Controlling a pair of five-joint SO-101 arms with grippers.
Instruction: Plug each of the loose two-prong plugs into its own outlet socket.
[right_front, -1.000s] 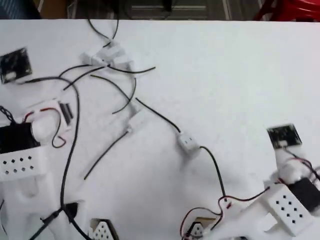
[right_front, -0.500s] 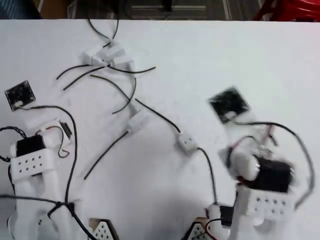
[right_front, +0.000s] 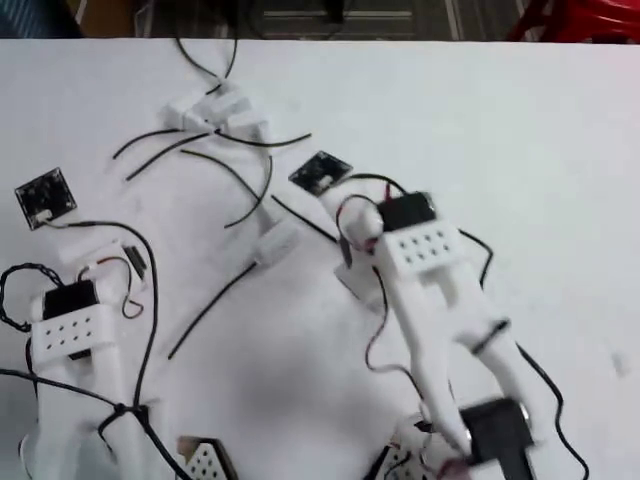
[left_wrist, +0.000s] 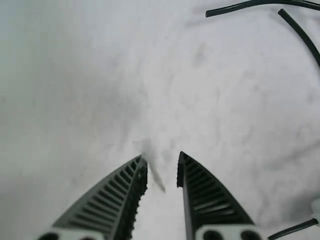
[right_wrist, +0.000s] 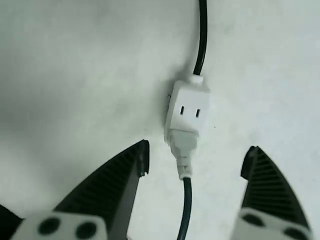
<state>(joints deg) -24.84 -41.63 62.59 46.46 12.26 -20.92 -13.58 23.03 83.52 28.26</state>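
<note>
White surface (right_front: 540, 140) from above, strewn with black cords (right_front: 210, 311). Near the centre, right claw (right_wrist: 197, 150) spread wide over a white outlet socket (right_wrist: 187, 111), one finger either side of its cord (right_wrist: 186, 200), not touching it. At 9 o'clock of that arm, a loose white plug (right_front: 275, 241). At 11 o'clock, a cluster of white connectors (right_front: 215, 112). At 8 o'clock, left claw (left_wrist: 161, 159) narrowly parted above bare surface.
</note>
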